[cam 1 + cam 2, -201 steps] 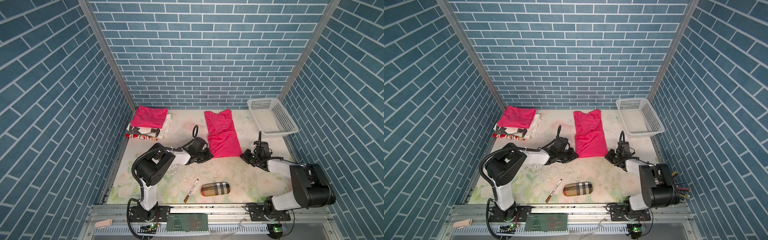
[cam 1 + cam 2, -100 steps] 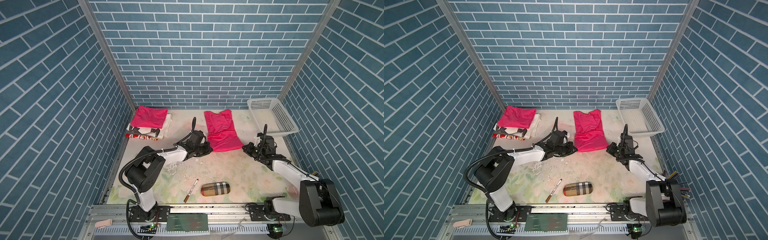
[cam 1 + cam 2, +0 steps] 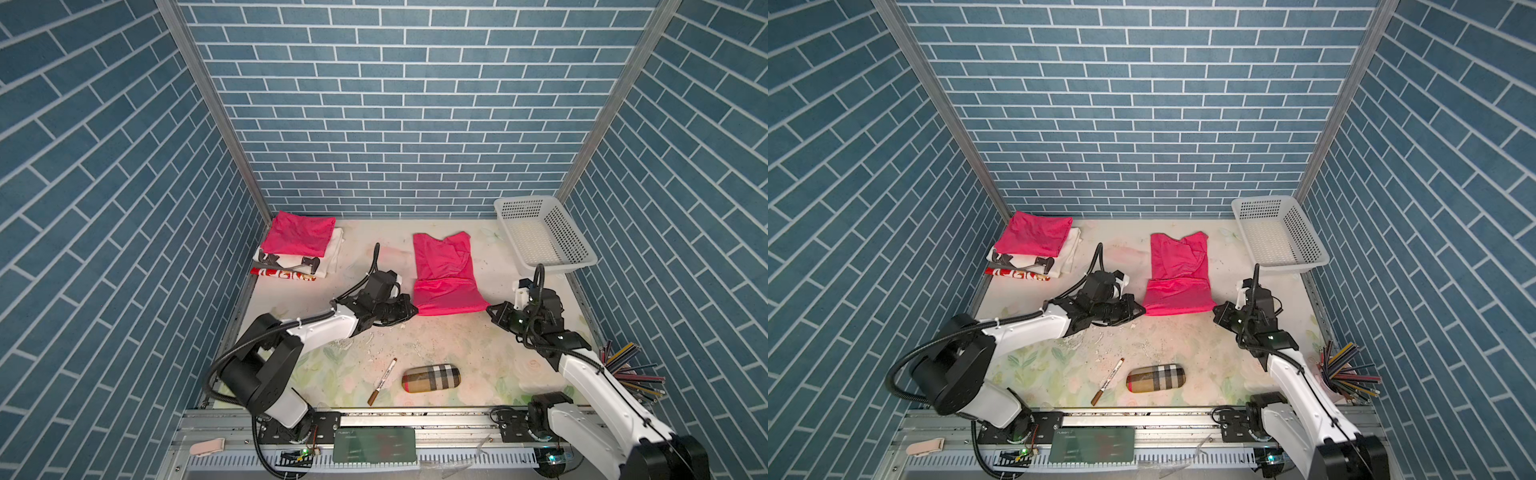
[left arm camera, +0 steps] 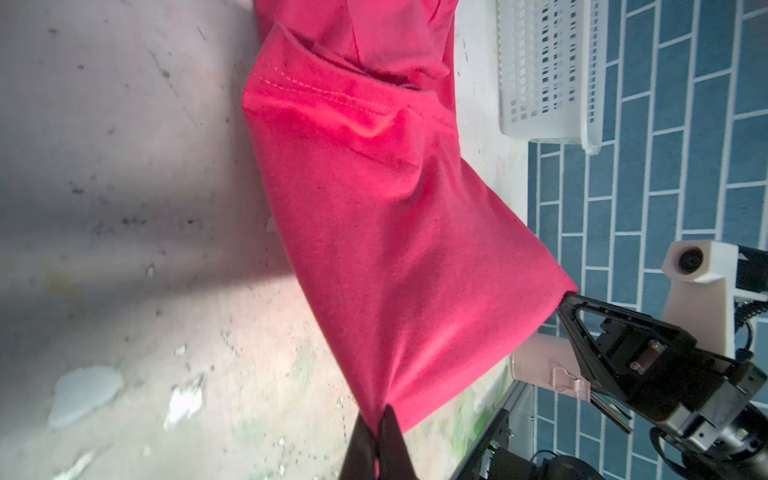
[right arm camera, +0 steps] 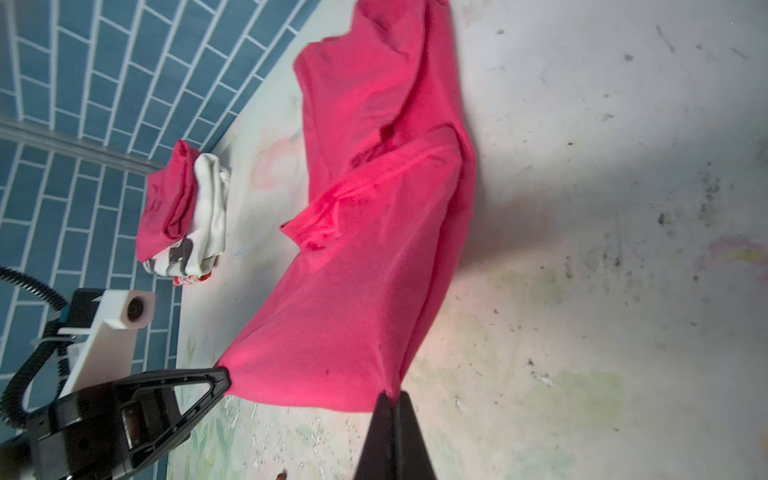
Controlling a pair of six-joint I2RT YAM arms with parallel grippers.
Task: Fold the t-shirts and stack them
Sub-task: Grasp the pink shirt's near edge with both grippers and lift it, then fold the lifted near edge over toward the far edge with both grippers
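My left tool (image 3: 411,310) is pinched tight on one near corner of the pink t-shirt (image 3: 444,286), and my right tool (image 3: 491,310) is pinched tight on the other near corner. The shirt's near edge is pulled straight between them, a little off the worktop (image 3: 449,345). The rest of it lies toward the back wall, partly folded over itself.

Both my arms reach low and forward, with the tools pointing in at each other. Closer to me lie a pen (image 3: 382,381) and a plaid case (image 3: 432,377), well apart from the shirt. A white basket (image 3: 577,245) sits in the far right corner, and colored pencils (image 3: 627,374) stand by my right arm. A folded t-shirt (image 3: 299,235) rests on a pile of cloths (image 3: 332,259) — far left corner.
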